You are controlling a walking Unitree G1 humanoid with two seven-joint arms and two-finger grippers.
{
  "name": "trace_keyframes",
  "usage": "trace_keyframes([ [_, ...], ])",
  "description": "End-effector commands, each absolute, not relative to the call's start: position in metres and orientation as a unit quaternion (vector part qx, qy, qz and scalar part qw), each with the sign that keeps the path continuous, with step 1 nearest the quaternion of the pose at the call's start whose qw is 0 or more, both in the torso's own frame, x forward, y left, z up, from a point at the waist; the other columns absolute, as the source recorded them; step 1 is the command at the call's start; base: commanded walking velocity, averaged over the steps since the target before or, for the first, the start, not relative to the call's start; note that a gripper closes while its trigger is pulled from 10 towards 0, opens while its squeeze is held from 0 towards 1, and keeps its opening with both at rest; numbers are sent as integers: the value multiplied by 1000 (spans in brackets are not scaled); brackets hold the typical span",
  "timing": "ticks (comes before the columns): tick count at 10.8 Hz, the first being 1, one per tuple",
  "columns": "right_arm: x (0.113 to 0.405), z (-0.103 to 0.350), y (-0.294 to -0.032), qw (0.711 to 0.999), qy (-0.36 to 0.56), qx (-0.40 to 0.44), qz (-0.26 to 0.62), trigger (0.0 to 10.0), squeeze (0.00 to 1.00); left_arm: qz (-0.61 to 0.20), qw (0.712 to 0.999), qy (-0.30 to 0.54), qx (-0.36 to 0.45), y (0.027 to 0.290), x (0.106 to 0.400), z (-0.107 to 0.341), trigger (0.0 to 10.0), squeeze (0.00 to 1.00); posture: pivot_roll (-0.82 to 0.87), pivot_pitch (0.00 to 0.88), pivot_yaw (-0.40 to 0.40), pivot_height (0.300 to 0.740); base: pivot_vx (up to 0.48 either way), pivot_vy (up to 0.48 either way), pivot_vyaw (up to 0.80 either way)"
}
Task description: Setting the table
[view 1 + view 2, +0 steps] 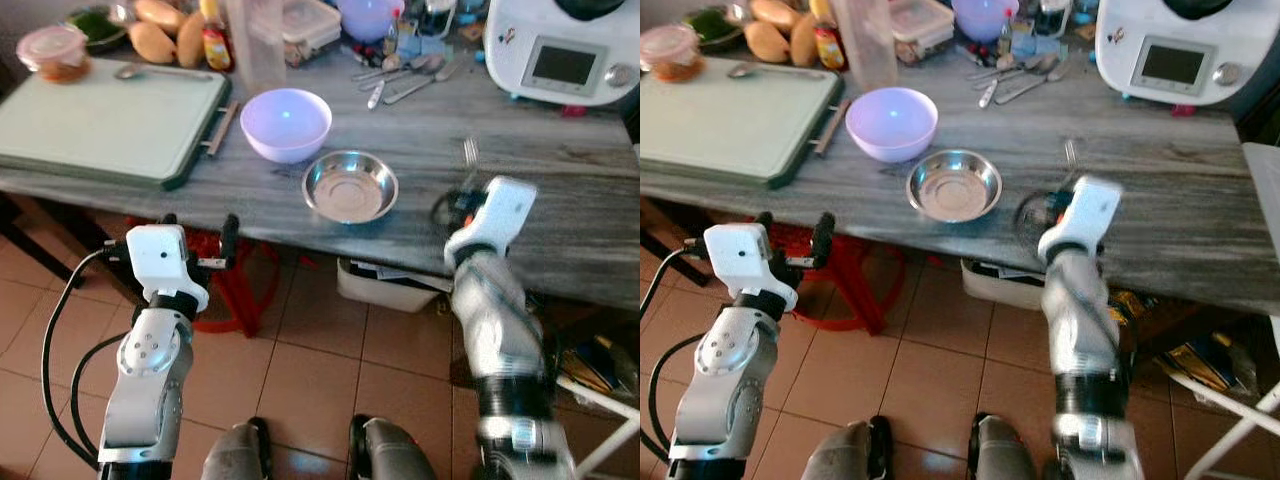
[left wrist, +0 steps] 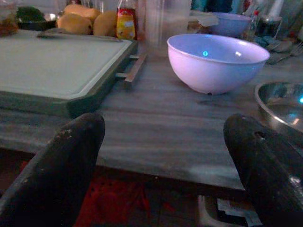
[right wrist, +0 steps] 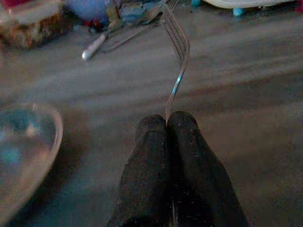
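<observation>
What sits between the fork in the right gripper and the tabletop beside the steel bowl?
Nothing visible. The right gripper pinches the fork over bare grey tabletop, with the steel bowl to its left; the loose cutlery lies farther back.

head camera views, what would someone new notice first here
The right gripper stands out, shut on a fork held over the grey table, right of the steel bowl. Just behind that bowl sits a lilac bowl, with a big pale cutting board to its left. The left gripper hangs open in front of the table edge, holding nothing.
</observation>
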State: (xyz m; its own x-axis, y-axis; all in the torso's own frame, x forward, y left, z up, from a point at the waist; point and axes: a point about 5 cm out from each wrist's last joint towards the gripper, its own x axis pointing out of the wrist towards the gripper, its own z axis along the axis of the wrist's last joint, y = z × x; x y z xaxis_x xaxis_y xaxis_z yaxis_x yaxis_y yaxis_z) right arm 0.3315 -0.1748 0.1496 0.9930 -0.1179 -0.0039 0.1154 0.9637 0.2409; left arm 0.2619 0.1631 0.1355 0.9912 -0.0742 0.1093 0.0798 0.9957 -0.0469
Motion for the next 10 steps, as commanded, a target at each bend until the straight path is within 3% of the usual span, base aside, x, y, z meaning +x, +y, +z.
trace_keyframes([
  [1,335,150,-179,987,-6,149,-59,10000,0,-38,998,-47,-21,166,259,135,10000,0,-11,197,18,740,0,0,0],
  [7,331,129,-180,964,83,252,5,10000,0,-40,998,-42,-15,169,257,137,10000,0,5,211,29,740,0,0,0],
  [10,312,116,-211,968,125,219,3,10000,0,-44,998,-41,-16,168,260,139,10000,0,-11,215,28,740,0,0,0],
])
